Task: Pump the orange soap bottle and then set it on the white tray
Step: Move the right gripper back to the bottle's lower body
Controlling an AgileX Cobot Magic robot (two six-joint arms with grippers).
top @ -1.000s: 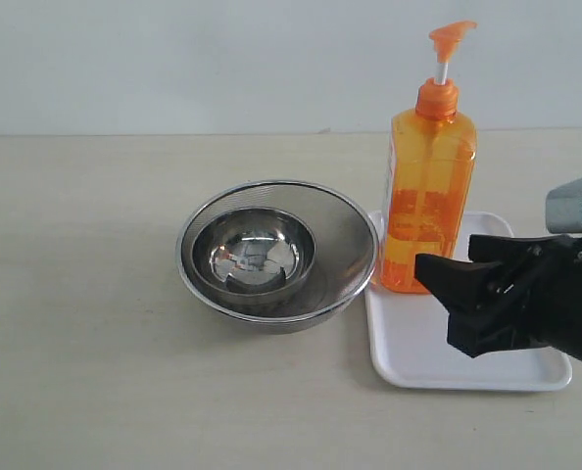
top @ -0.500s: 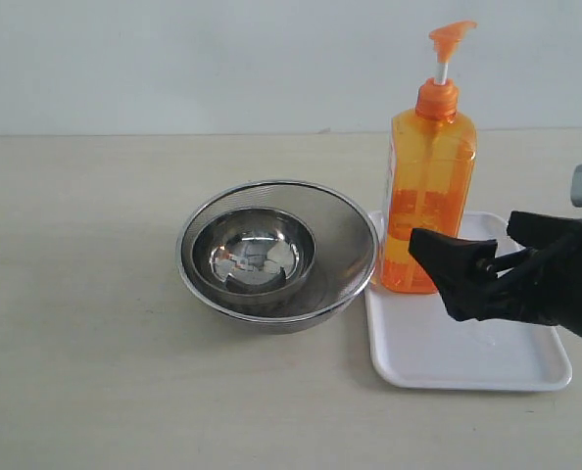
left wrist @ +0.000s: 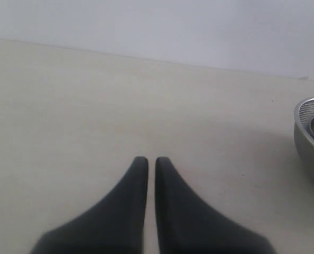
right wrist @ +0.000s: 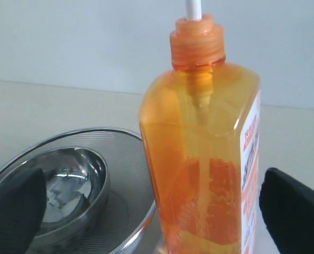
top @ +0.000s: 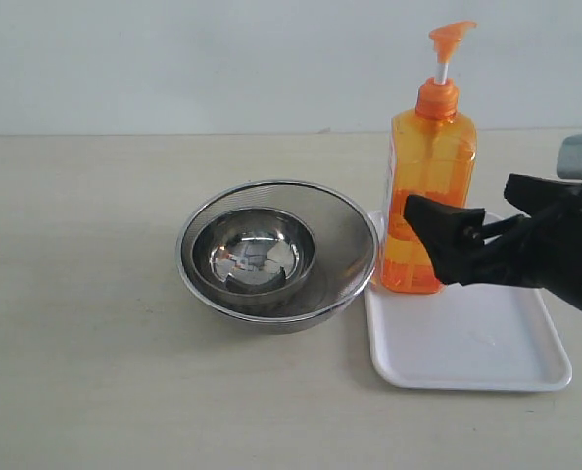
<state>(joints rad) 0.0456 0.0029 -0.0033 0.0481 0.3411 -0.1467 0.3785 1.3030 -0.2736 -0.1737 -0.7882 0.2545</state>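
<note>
The orange soap bottle stands upright on the far left corner of the white tray, its pump head raised on the white stem. My right gripper is open at the height of the bottle's lower body, one finger in front of the bottle and the other off to its right. In the right wrist view the orange soap bottle fills the gap between the two black fingers, with space on both sides. My left gripper is shut over bare table and holds nothing. It is out of the exterior view.
A wide steel mesh bowl with a smaller steel bowl inside it sits just left of the tray, close to the bottle. The mesh bowl's rim shows at the edge of the left wrist view. A pale wall backs the table.
My right gripper has risen and moved in toward the bottle, and its near finger now overlaps the bottle's lower body. The bottle, tray and bowls have not moved.
</note>
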